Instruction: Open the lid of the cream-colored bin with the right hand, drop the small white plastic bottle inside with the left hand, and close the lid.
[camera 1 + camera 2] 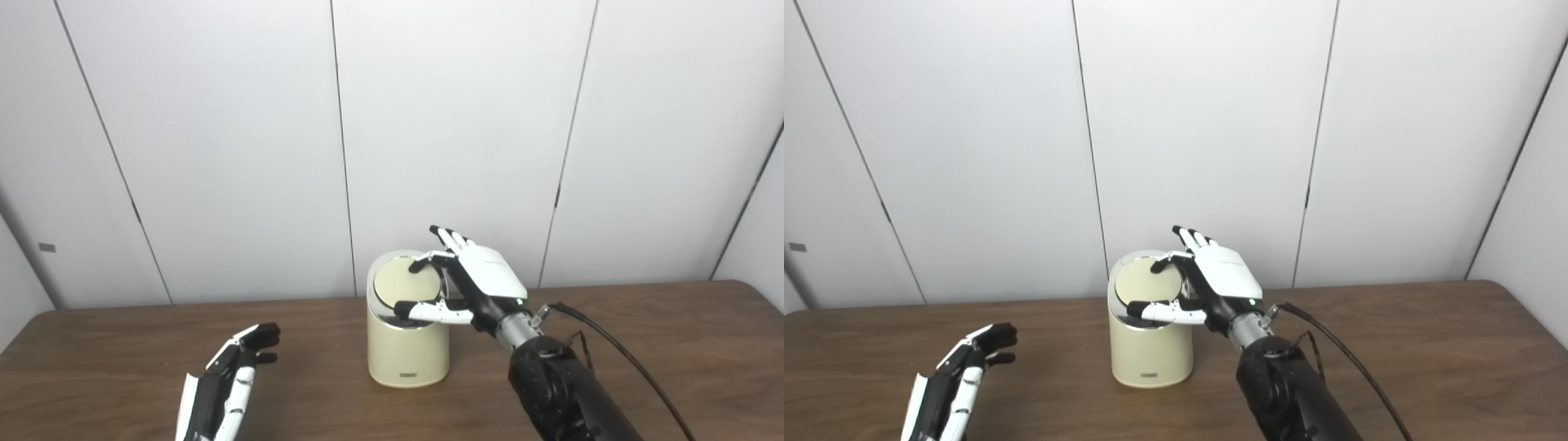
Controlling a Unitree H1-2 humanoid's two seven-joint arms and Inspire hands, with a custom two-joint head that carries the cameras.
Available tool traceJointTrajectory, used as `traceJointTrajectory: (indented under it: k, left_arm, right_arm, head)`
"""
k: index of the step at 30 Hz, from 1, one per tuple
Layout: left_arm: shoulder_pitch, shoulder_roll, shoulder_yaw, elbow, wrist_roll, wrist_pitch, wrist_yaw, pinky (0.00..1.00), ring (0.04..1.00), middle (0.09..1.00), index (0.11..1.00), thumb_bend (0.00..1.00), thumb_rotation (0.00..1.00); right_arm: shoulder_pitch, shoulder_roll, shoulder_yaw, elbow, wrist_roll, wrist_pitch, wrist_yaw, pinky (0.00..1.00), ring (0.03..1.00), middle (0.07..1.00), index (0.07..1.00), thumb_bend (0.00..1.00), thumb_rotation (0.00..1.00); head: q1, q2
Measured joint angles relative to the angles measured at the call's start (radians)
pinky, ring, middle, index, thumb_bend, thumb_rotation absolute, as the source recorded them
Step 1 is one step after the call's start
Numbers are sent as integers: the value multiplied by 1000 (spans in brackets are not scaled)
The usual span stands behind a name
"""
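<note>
Lid point(407, 286) looks shut on the cream bin point(404, 352), right hand point(471, 282) draped over it, fingers point(422, 310) spread, gripping nothing; left hand point(229, 380) empty, fingers apart. I'd hook the rim edge, not press flat

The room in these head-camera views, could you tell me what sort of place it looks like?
Probably a lab or test room set up for robot trials: a bare wooden table, plain white wall panels behind it, and only a cream-colored bin standing there.
</note>
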Motion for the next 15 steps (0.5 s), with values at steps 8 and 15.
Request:
traceJointTrajectory:
  k: [8,15]
  left_arm:
    - [1,-1,5,0,1,3,1,679,761,762,746,345,822]
    - [1,-1,5,0,0,3,1,681,760,761,746,342,811]
  right_arm:
    - [16,5,23,9,1,-16,-71,1000,1000,972,641,939,948]
    - [31,9,29,-5,-3,-15,-89,1000,1000,968,615,934,937]
  head:
    - [-2,-2]
    - [-6,-2]
